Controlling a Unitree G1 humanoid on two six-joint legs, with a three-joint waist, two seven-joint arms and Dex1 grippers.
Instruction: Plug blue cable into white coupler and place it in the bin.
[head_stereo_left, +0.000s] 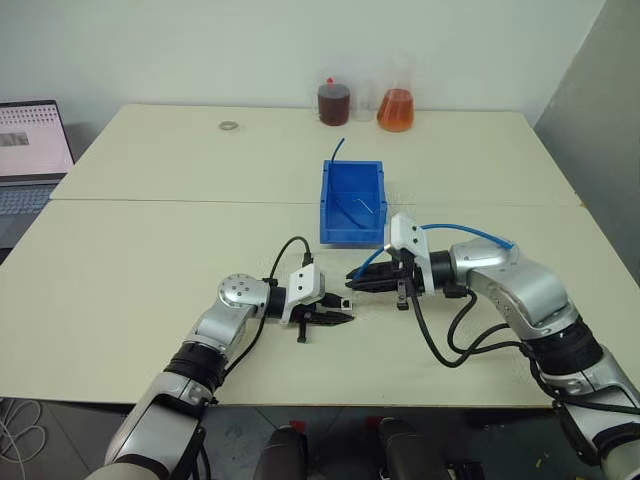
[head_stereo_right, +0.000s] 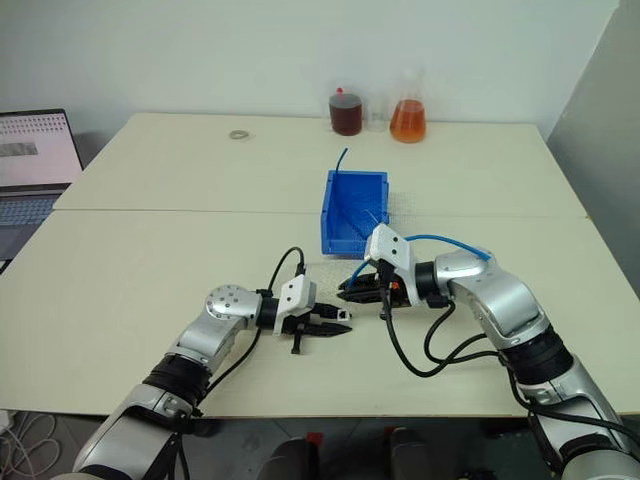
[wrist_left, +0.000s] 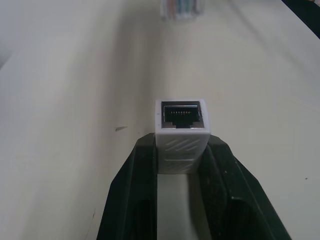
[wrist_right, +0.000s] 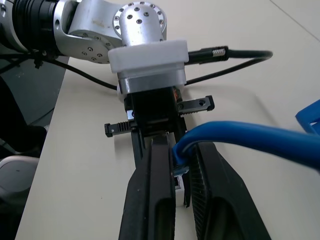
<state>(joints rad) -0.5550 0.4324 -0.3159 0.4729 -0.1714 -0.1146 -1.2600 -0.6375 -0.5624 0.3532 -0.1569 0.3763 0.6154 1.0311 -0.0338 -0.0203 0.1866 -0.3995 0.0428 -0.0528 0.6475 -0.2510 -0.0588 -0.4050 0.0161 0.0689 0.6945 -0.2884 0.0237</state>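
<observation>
Left wrist view: left claw (head_stereo_left: 338, 318) grips a small white boxy coupler (wrist_left: 181, 121), socket facing outward to meet the thin light-blue cable (wrist_right: 250, 135) pinched by right claw (head_stereo_left: 358, 278) above the cream desk (head_stereo_left: 150, 260).

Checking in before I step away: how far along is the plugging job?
Done: both parts are picked up. The left claw grips the white coupler, and the right claw grips the blue cable. In hand: bringing them tip to tip. Left: mating them, then into the bin.
</observation>
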